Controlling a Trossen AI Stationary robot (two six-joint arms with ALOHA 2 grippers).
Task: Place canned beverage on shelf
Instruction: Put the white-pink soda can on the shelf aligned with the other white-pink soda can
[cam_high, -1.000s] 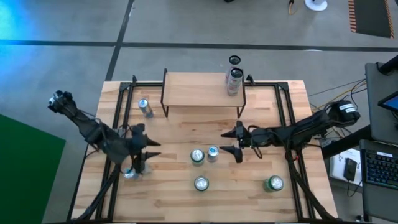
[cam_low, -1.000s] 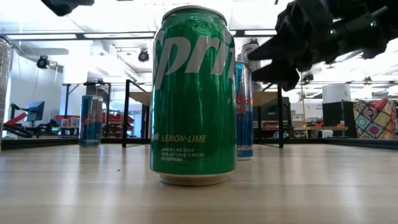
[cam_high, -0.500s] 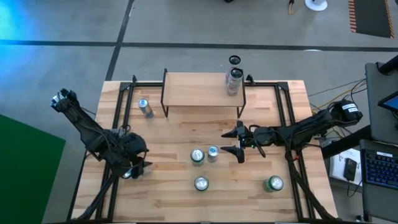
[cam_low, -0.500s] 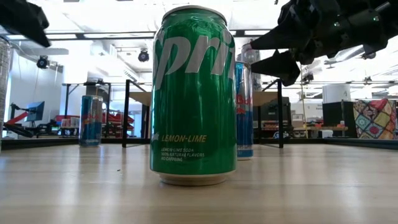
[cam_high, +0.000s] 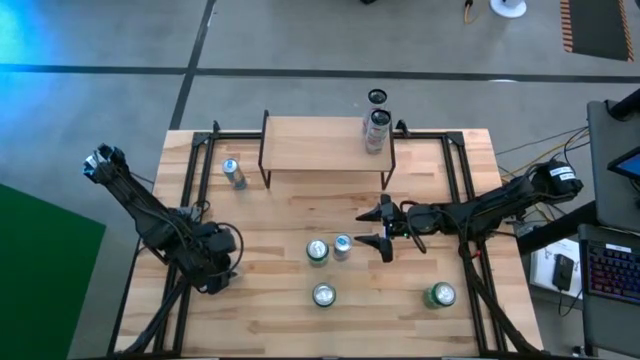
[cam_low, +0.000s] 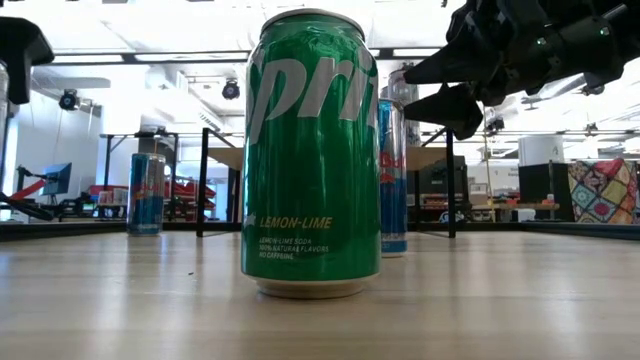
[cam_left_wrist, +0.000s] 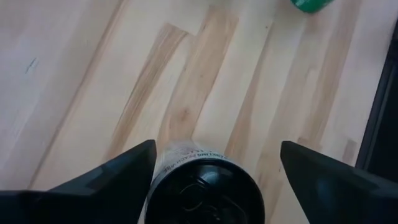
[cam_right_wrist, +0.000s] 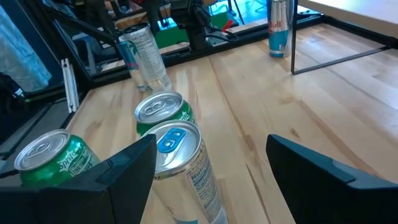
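Several cans stand on the tabletop (cam_high: 290, 205). Nearest the front edge is a green can (cam_low: 312, 150), which fills the low view and hides much of what lies behind it. Off toward the left front, the left claw (cam_high: 214, 276) points down with its fingers spread wide around a dark-topped can (cam_left_wrist: 202, 193). One finger looks to sit against the can's wall and the other stands clear. From above, the claw itself covers that can.

Further in, the right claw (cam_high: 360, 228) hangs spread too and holds nothing. It is aimed at a slim blue-tabbed can (cam_right_wrist: 180, 168) just ahead of its fingers, with another green one touching or nearly touching it. I judge the dark-topped can to be the next one meant for the shelf (cam_high: 320, 145), and it is still down on the tabletop, toward the left front.

It should be stiff if full, with smooth, slippery aluminium walls, and narrow enough to tip. The best hold is across the mid-body, squarely and with moderate pressure. Whether it is full cannot be told.

At the far edge, the shelf already carries two tall cans (cam_high: 377, 130) near its right end. Their labels are too small to read
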